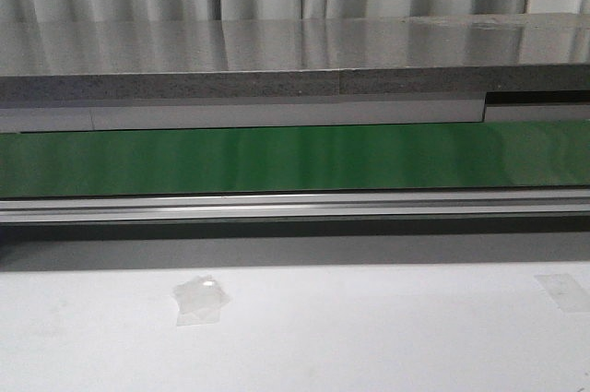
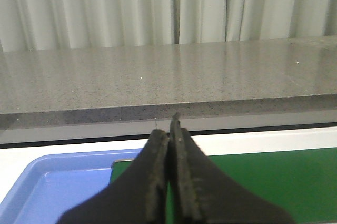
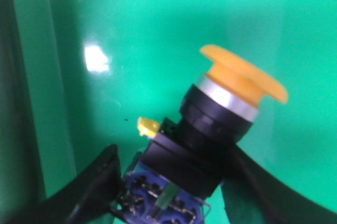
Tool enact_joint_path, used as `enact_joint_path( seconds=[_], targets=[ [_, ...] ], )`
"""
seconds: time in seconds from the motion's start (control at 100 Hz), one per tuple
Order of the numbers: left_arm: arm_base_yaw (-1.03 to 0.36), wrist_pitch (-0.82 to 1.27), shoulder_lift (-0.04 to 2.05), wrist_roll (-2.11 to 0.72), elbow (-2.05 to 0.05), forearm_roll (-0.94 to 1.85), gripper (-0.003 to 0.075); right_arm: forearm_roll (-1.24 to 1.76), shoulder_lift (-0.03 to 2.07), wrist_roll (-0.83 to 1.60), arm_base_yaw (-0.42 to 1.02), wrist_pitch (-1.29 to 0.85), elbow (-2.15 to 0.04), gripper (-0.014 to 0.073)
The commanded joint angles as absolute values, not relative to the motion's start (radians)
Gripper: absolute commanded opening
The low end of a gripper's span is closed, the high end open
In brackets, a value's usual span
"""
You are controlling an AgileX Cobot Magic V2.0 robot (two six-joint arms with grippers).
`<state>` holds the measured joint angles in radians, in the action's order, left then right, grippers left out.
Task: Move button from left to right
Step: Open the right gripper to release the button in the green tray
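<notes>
The button shows only in the right wrist view. It has a yellow-orange mushroom head, a silver ring, a black body and a blue terminal base. It hangs tilted over a glossy green surface. My right gripper is shut on its lower body, one black finger on each side. In the left wrist view my left gripper is shut with nothing between its pads, above the edge of a blue tray and the green belt. The front view shows neither gripper nor the button.
A green conveyor belt runs across the front view behind an aluminium rail. Beyond it lies a grey stone counter with curtains behind. On the white table are two tape patches.
</notes>
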<state>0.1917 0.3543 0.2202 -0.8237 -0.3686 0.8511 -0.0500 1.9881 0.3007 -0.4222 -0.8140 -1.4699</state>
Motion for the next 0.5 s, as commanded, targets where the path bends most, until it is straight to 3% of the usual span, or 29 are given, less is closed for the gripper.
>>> enact_joint_path(
  seconds=[0.0,0.27,0.49],
  targets=[
    [0.185,0.302,0.228,-0.823,-0.394,0.881,-0.0020,-0.045,1.932,0.314,-0.426,-0.796,-1.501,0.0253],
    [0.185,0.302,0.228,-0.823,-0.394,0.881,-0.0020,-0.035,1.932,0.315,-0.426,-0.802,-1.501,0.0274],
    [0.185,0.302,0.228,-0.823,-0.394,0.881,-0.0020,-0.035,1.932,0.315,-0.426,-0.801,-1.501,0.0469]
  ],
)
